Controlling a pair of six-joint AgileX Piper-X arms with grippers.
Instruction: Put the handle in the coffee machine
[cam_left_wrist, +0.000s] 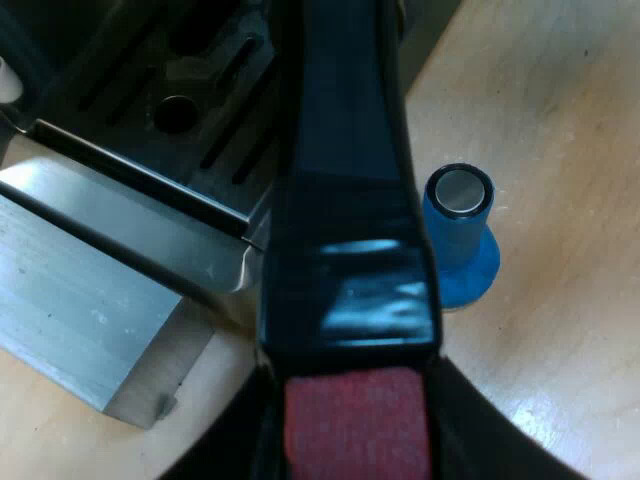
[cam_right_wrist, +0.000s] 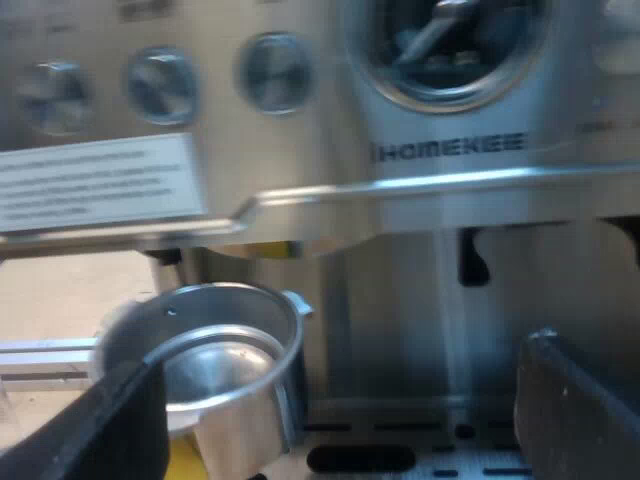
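The metal holder's dark handle (cam_left_wrist: 345, 200) runs straight away from me over the machine's drip tray (cam_left_wrist: 190, 110), and its red end (cam_left_wrist: 355, 430) sits between the fingers of my left gripper (cam_left_wrist: 350, 455), which is shut on it. In the right wrist view the holder's round metal basket (cam_right_wrist: 225, 365) hangs tilted below the espresso machine's front panel (cam_right_wrist: 440, 150), above the slotted tray (cam_right_wrist: 400, 450). My right gripper (cam_right_wrist: 340, 430) is open, with one finger (cam_right_wrist: 100, 425) close beside the basket and nothing between the two.
A blue tamper (cam_left_wrist: 458, 235) stands upright on the wooden table (cam_left_wrist: 560, 150) near the tray's corner. A metal block (cam_left_wrist: 80, 320) lies by the tray's edge. Round dials (cam_right_wrist: 275, 70) and a white label (cam_right_wrist: 95, 185) are on the panel.
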